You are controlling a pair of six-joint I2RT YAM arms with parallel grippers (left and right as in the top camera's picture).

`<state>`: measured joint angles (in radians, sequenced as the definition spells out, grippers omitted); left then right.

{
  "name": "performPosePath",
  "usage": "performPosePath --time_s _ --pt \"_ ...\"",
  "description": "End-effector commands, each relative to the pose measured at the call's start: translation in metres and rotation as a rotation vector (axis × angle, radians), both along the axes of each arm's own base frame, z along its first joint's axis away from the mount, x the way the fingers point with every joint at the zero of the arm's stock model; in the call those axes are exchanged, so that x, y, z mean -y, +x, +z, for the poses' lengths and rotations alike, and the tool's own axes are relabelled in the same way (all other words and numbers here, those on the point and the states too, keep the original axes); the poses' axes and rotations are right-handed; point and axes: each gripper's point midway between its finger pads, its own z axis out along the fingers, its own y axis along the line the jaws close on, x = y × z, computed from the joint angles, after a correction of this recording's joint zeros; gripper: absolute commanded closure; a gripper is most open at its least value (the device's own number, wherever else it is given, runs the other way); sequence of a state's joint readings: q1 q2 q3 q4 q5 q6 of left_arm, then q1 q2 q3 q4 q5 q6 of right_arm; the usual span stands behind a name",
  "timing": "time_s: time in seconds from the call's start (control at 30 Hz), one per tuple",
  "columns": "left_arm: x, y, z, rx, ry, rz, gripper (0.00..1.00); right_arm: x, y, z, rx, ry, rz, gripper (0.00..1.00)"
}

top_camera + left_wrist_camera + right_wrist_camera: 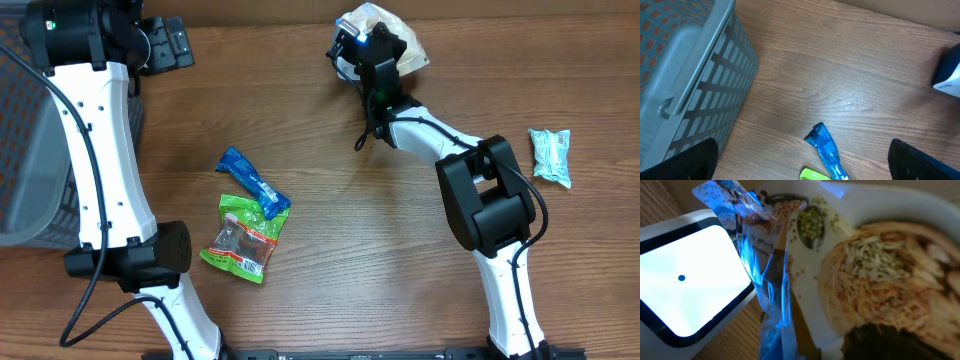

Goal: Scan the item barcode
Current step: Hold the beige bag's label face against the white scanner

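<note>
Near the far table edge, right fingers clamp the packet (left fingers gape empty).

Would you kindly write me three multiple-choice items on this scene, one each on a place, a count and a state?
1. Where does the pale teal packet lie? A on a shelf; B on the floor; C on the table by the right arm.
2. How many packets lie loose on the table? A one; B three; C five.
3. The right fingers are: A shut on the food packet; B wide open over bare wood; C shut on nothing.
Answers: C, it lies alone on the wood; B, the blue wrapper, the green packet and the teal one; A, they hold it beside the lit scanner.
</note>
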<state>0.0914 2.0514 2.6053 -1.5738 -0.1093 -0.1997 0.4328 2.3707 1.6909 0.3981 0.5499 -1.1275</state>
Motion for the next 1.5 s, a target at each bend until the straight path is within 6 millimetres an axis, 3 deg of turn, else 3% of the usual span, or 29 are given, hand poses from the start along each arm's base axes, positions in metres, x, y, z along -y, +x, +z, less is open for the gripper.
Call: performPosePath --time_s 0.0,0.33,0.67,1.1,1.3,1.47 --pt "0.003 -0.004 0.014 0.035 0.012 -0.016 0.00 -0.005 0.002 0.009 0.030 0.015 0.007 0.96" --pt "0.003 -0.004 0.014 0.035 0.012 -0.016 0.00 -0.007 0.006 0.021 0.093 0.049 0.029 0.96" --pt "0.003 -0.004 0.014 0.035 0.012 -0.016 0.00 0.009 0.010 -0.017 0.050 0.009 -0.039 0.96" --pt "0.003 -0.004 0.014 0.035 0.012 -0.016 0.00 0.019 0.005 -0.031 -0.005 -0.054 -0.089 0.96" --pt "0.003 -0.004 0.014 0.035 0.012 -0.016 0.00 0.019 -0.001 -0.052 -0.094 -0.099 -0.080 0.96" --pt "0.003 -0.004 0.014 0.035 0.012 -0.016 0.00 0.011 -0.003 -0.052 -0.094 -0.100 -0.068 0.96"
